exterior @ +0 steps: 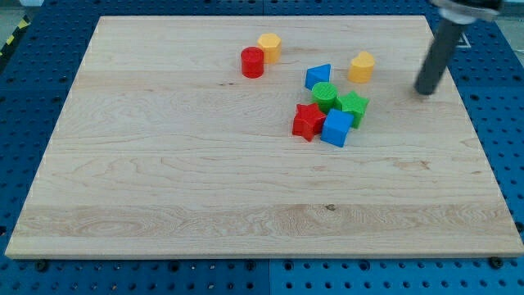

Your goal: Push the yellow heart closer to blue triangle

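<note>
Open gap between yellow heart point(361, 67) and blue triangle point(318, 76). Green blocks point(325, 96) crowd just below triangle. My tip point(425, 92) stands apart at heart's right, bare desk point(164, 180) between.

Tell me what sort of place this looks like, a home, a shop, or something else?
Most likely a robotics lab bench, not a home. A plain wooden board lies on a blue perforated mounting table, small coloured blocks such as the blue triangle are scattered on it, and my tip stands to their right.
</note>
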